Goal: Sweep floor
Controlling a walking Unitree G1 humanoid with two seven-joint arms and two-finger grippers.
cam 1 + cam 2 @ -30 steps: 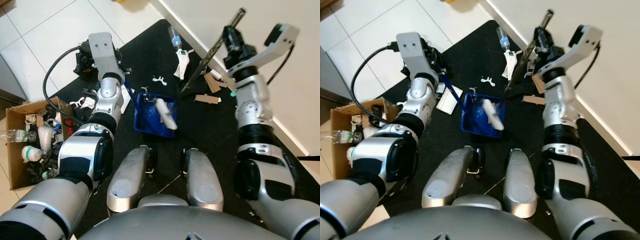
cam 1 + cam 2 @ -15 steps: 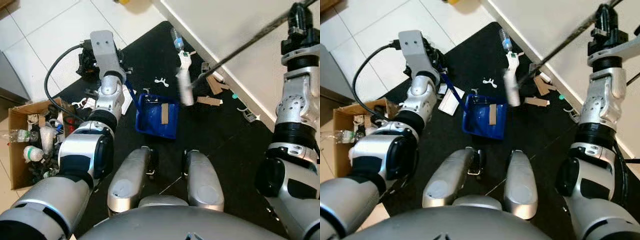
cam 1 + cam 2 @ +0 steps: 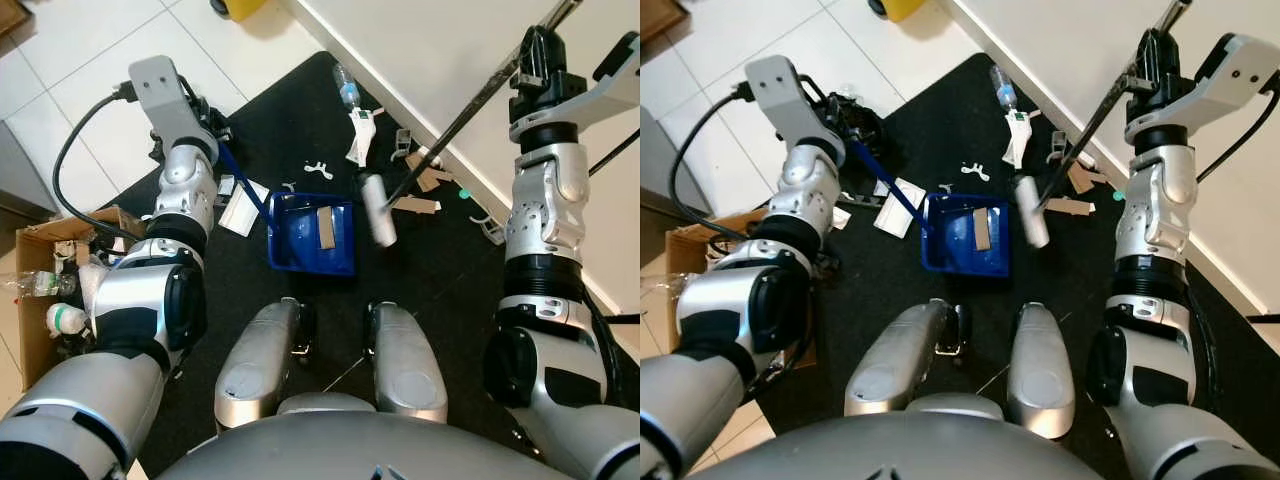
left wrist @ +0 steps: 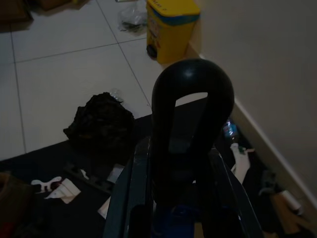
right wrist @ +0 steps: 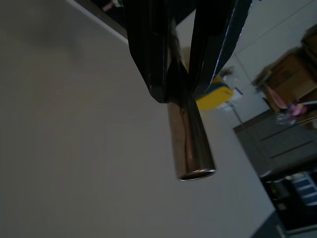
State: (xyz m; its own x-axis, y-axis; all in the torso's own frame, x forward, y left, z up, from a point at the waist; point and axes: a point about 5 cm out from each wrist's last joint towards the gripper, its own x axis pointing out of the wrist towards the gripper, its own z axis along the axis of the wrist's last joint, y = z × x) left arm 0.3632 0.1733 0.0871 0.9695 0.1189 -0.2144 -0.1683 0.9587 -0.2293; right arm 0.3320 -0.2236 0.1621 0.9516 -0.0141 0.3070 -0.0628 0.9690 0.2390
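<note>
A blue dustpan (image 3: 310,235) lies on the black mat (image 3: 450,290) before my knees, with a cardboard strip (image 3: 326,227) in it. Its long blue handle (image 3: 880,185) runs up and left to my left gripper (image 3: 205,125), which is shut on it; the handle's black loop end (image 4: 190,89) sticks out past the fingers (image 4: 136,198). My right gripper (image 3: 535,60) is raised near the wall, shut on the broom's metal pole (image 5: 188,139). The white broom head (image 3: 378,208) hangs blurred just right of the dustpan.
Litter lies on the mat: a white carton (image 3: 360,135), a plastic bottle (image 3: 346,82), white plastic bits (image 3: 319,166), cardboard scraps (image 3: 415,203). A cardboard box of rubbish (image 3: 40,290) stands at my left, a black bag (image 3: 855,125) beyond it, a yellow bin (image 4: 171,25) by the wall.
The broom head left the dustpan and is now beside the pan's right edge. A cardboard strip now lies in the pan. The camera shifted.
</note>
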